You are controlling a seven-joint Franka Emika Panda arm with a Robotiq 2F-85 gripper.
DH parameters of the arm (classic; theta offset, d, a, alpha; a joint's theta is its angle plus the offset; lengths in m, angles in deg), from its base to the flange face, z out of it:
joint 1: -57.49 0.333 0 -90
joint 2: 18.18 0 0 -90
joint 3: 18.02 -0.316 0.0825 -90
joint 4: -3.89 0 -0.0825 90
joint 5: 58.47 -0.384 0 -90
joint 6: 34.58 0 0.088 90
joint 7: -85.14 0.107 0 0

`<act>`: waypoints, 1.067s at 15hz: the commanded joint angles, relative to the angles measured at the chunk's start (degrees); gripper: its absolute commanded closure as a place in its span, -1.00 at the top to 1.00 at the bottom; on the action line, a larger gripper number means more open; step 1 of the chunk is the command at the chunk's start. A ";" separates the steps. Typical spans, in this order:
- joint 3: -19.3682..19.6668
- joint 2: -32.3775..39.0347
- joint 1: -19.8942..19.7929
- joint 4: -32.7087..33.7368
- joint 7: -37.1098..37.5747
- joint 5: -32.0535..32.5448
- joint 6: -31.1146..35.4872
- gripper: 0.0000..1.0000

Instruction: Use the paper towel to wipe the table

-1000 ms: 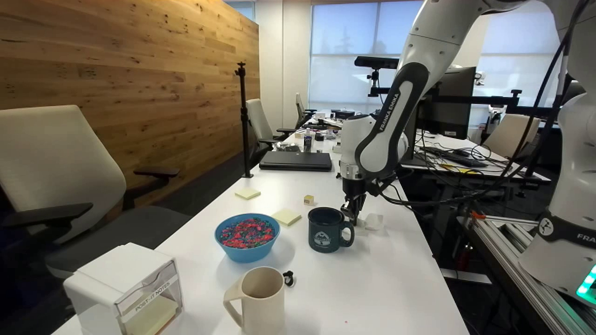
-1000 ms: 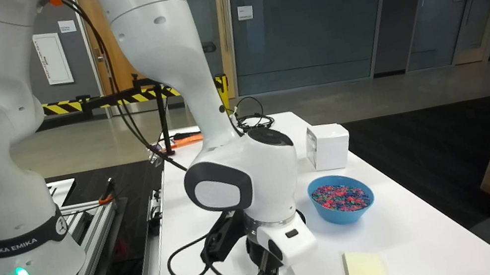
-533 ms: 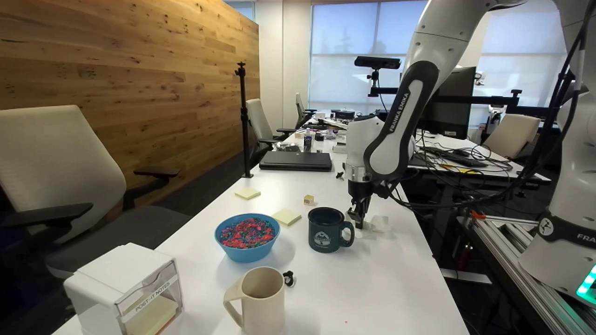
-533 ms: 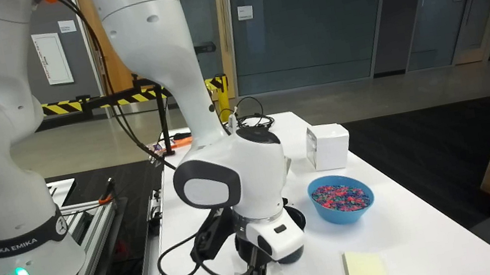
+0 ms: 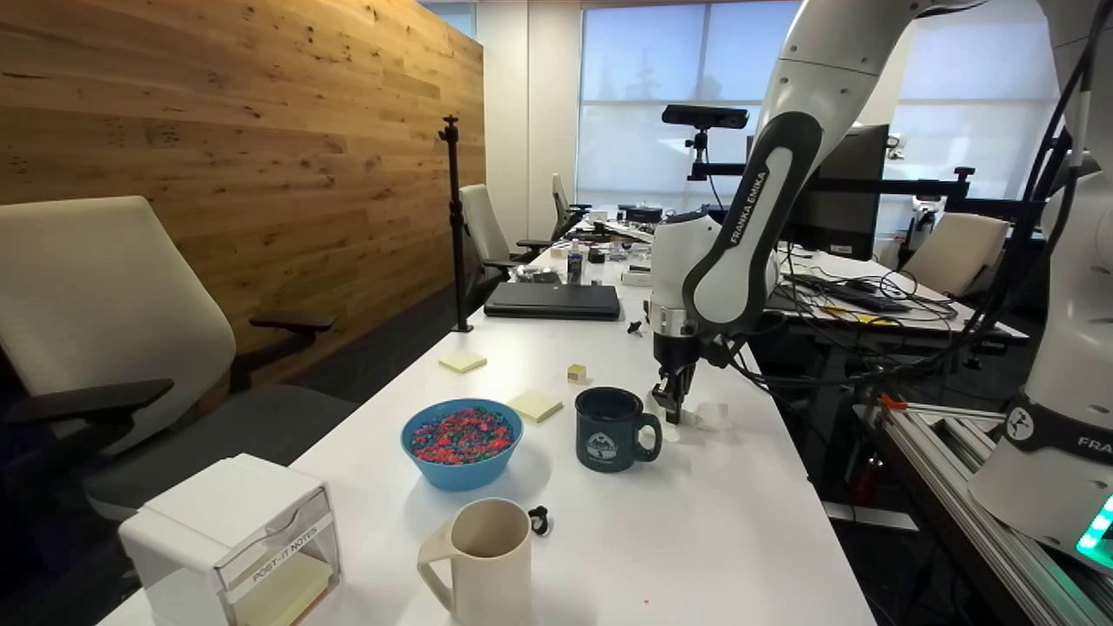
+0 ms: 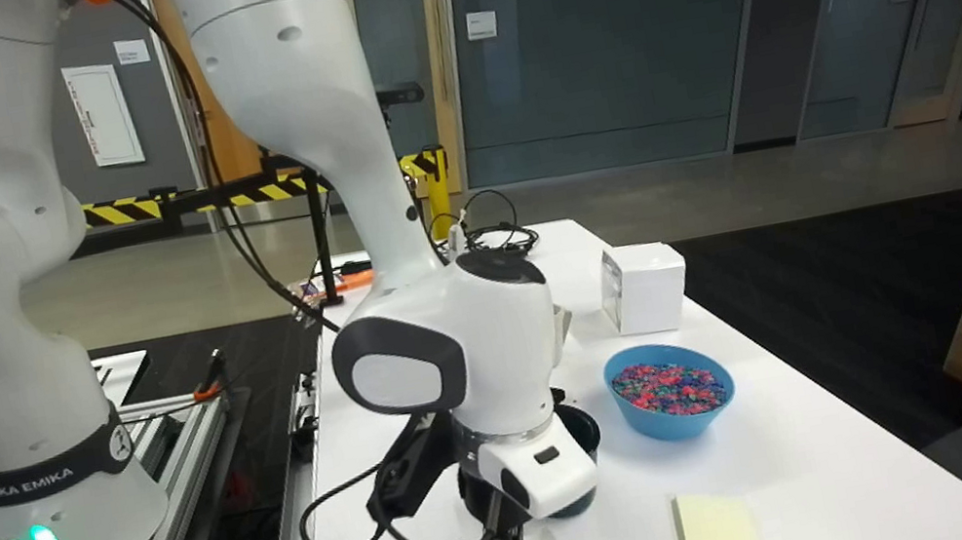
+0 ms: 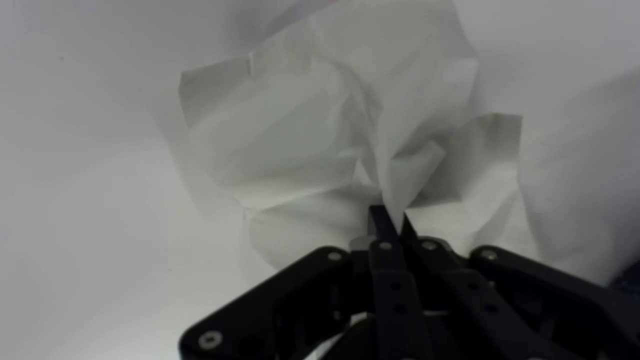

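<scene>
Cream in colour and closest to us in an exterior view, a mug stands upright on the white table, to the right of a white box labelled "Post-it Notes", pale yellow paper showing through its clear side. Just beside the mug lies a black object too small for us to name. Beyond it we see a blue bowl, visible in both exterior views and filled with red, pink, blue and green bits, and to its right an upright dark mug with its handle turned right. Just past that handle, the robot arm reaches down to the tabletop, and in the wrist view we see the gripper clenched on a pinched-up fold of the paper towel, the rest of which lies crumpled and spread on the table beside the dark mug. Farther along we count two yellow notepads, set apart from each other, and a little cube to their right. Behind them a flat black laptop lies near a black pole; past that, a wooden wall runs along the left and pale windows stand in the far background.
</scene>
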 commanded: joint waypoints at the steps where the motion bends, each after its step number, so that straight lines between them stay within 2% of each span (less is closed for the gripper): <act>1: 0.60 0.37 -2.71 2.95 1.04 -1.39 -1.75 -0.99; 9: 1.80 5.33 -7.79 12.70 5.41 -5.22 -5.76 -0.99; 16: 2.86 11.41 -8.44 20.09 11.53 -7.44 -8.12 -0.99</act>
